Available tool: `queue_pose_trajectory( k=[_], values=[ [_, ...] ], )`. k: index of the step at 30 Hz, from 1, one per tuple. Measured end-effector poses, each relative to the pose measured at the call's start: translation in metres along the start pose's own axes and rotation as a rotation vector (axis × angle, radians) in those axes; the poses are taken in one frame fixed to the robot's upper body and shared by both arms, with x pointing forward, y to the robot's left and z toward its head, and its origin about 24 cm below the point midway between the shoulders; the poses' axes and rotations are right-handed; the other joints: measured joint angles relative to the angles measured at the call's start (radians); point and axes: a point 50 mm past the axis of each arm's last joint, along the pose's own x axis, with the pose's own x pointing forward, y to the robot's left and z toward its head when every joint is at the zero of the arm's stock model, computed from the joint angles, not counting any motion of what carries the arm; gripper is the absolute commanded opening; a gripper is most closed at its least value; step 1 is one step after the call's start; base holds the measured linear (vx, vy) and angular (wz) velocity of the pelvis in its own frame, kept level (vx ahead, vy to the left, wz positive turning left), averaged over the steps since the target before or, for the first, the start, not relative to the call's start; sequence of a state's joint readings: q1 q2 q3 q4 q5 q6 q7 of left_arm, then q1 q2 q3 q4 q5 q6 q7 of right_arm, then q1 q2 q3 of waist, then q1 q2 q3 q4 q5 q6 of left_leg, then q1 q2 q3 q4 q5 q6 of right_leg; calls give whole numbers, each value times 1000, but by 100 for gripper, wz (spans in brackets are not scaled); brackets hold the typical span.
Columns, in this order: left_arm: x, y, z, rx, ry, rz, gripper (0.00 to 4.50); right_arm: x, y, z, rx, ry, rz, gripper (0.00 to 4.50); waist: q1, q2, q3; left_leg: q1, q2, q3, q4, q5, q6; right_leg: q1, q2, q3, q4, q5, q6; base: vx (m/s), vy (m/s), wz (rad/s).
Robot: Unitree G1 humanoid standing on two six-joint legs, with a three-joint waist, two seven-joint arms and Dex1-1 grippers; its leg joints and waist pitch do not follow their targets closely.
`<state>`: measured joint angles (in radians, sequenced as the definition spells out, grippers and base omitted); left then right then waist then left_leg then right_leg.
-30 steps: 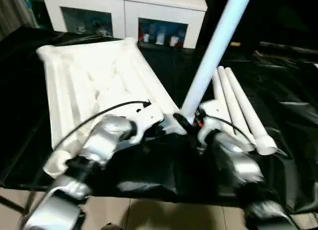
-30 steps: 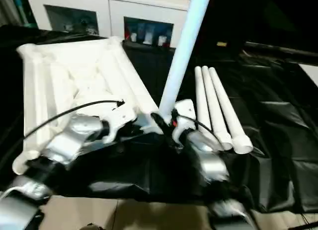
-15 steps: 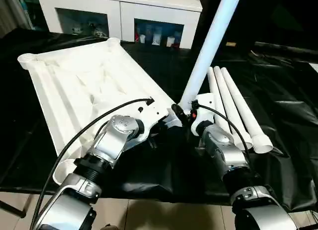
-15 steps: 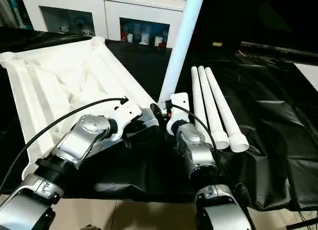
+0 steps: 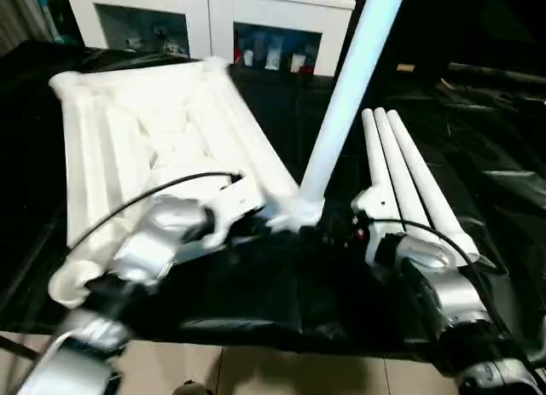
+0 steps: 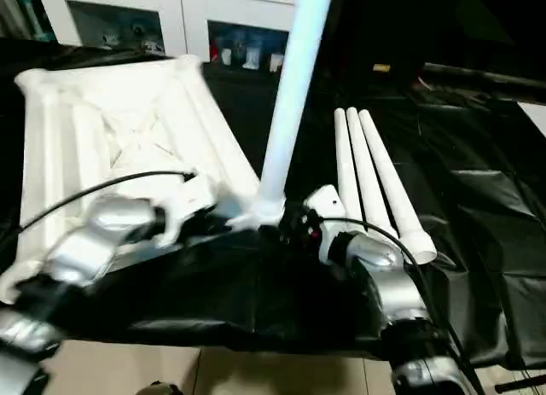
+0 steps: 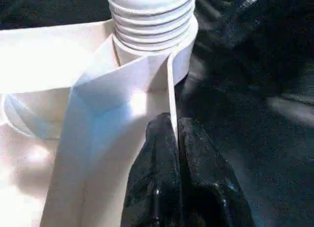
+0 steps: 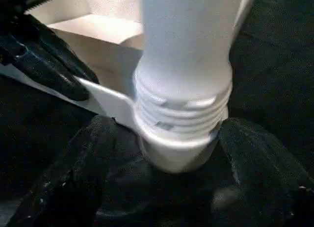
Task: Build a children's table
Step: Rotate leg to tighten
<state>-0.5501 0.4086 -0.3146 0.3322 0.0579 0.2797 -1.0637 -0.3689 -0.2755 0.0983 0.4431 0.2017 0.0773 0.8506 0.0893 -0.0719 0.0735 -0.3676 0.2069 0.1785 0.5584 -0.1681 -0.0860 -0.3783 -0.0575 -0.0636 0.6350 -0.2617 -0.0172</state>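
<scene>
The children's table top (image 5: 145, 139) lies upside down, ribbed side up, on the left of the black-draped work table. One white leg (image 5: 345, 88) stands tilted in its near right corner socket (image 8: 176, 156), with thread rings showing above the collar. My left gripper (image 7: 173, 131) is shut on the thin rim wall (image 7: 170, 89) beside that socket. Drawn back a little from the leg's base, my right gripper (image 5: 331, 231) is open, with its fingers (image 8: 83, 173) on either side of the socket. Three more legs (image 5: 409, 173) lie side by side on the right.
A white cabinet with glass doors (image 5: 213, 20) stands behind the work table. Black cloth (image 5: 495, 139) covers the right side. The table's front edge (image 5: 256, 339) runs close under my forearms, with tan floor below.
The camera has shifted. My right gripper has drawn back from the leg's base toward me. The leg still stands in the socket, and my left gripper stays on the rim.
</scene>
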Motion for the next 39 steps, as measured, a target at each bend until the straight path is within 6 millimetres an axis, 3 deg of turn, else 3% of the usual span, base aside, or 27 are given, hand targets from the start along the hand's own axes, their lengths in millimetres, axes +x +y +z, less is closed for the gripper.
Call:
queue_pose_trajectory(
  k=[3, 16, 27, 39],
  values=[
    [-3, -4, -1, 16, -6, -61, 0, -2, 2, 4, -24, -4, 45, 365, 7, 0, 0, -1, 0, 0, 2, -1, 1, 0, -1, 0, 0, 0, 0, 0, 0, 0],
    [-8, -8, -4, 20, -4, -94, 0, 1, 11, 9, -37, -29, 128, 365, 6, -1, 1, -2, 0, 0, 3, -1, 2, 0, -1, 0, 0, 0, 0, 0, 0, 0],
    [-9, -8, -5, 18, -2, -101, 0, 5, 11, 8, -27, -37, 130, 274, 4, -1, 1, -2, 0, 0, 4, -1, 2, 0, -1, 0, 1, 0, 0, 0, 0, 0],
    [-8, -8, -6, -2, 2, -83, 0, 11, 15, 1, 17, -74, 73, 270, 1, -2, 0, 0, 0, 0, 6, -1, 2, 1, -1, 0, 3, 0, 0, 0, 0, 0]
  ],
)
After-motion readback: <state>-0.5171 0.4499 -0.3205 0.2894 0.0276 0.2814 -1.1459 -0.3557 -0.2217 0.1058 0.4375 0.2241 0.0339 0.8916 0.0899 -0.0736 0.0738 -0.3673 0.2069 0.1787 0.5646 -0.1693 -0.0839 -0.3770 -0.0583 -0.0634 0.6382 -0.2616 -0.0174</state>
